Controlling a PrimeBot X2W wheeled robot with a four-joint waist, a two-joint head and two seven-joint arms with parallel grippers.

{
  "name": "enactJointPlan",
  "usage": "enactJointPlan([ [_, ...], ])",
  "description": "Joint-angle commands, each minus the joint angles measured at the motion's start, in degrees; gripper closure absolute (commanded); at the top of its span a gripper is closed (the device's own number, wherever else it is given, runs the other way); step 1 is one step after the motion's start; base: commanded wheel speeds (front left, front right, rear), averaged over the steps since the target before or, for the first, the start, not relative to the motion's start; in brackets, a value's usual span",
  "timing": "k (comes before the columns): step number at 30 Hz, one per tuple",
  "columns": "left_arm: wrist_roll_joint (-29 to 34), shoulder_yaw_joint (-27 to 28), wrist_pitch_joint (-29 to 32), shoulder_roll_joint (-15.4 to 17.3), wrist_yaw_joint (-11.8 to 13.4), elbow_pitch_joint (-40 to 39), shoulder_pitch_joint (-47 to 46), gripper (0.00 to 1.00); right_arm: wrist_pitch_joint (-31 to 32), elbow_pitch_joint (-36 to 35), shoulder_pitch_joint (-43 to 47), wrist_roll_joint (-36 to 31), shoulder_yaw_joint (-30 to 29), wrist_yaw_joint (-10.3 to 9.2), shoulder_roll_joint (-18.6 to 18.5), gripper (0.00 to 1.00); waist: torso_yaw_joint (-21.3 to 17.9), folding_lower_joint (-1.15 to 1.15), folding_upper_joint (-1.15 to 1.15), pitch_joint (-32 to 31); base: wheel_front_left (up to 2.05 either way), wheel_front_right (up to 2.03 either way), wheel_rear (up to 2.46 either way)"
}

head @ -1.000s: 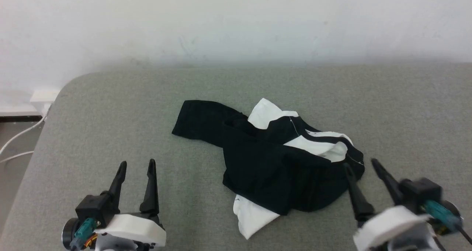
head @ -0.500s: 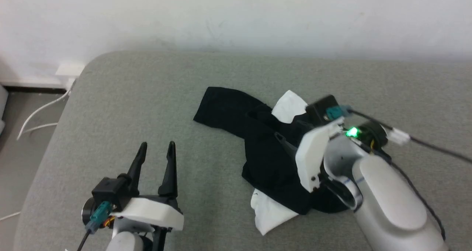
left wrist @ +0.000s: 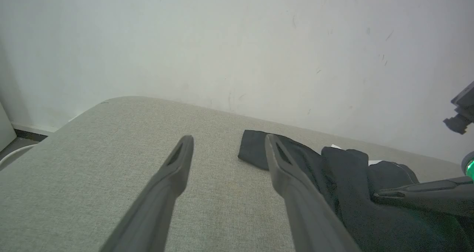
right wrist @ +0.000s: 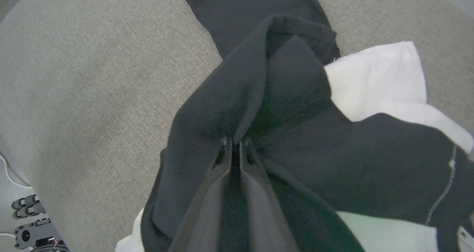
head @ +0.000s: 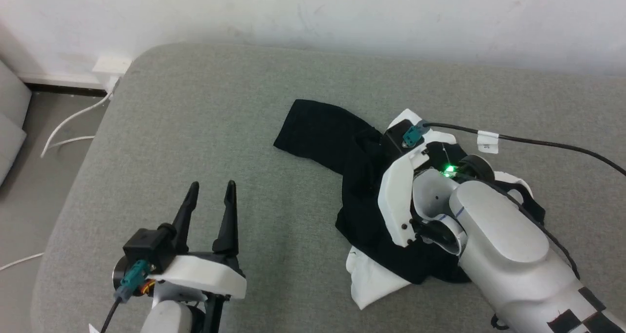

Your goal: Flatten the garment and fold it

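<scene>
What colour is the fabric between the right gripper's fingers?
Black, on the garment; right wrist view shows it best.

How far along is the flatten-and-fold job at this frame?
Done: nothing yet; the garment lies bunched on the grey cushion, one black sleeve sticking out. In hand: the right gripper pinches a raised black fold with its fingers closed; the left gripper hovers open over bare cushion, apart from the garment. Left: spreading it flat, then all the folding.
</scene>
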Motion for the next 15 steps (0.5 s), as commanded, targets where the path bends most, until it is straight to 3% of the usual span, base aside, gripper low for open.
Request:
enactJointPlan([
  [1, 0.7, 0.5, -0.3, -0.3, 0.0, 0.1, -0.5, 0.0, -1.2, -0.4, -0.9, 1.4, 0.9, -0.05, -0.6, 1.0, -0.8, -0.01, 0.0, -0.3, 0.0, 0.0, 0.0],
  [8, 1.4, 2.4, -0.3, -0.4, 0.3, -0.2, 0.3, 0.0, -8.3, -8.4, 0.2, 3.5, 1.3, -0.05, -4.9, 1.0, -3.8, -0.01, 0.0, -1.1, 0.0, 0.0, 0.0],
  [15, 2.1, 3.9, -0.3, -0.4, 0.3, -1.2, 1.1, 0.0, -13.2, -19.4, 8.9, -1.2, -10.1, -0.05, -10.0, 1.0, -6.1, -0.01, 0.0, -1.5, 0.0, 0.0, 0.0],
])
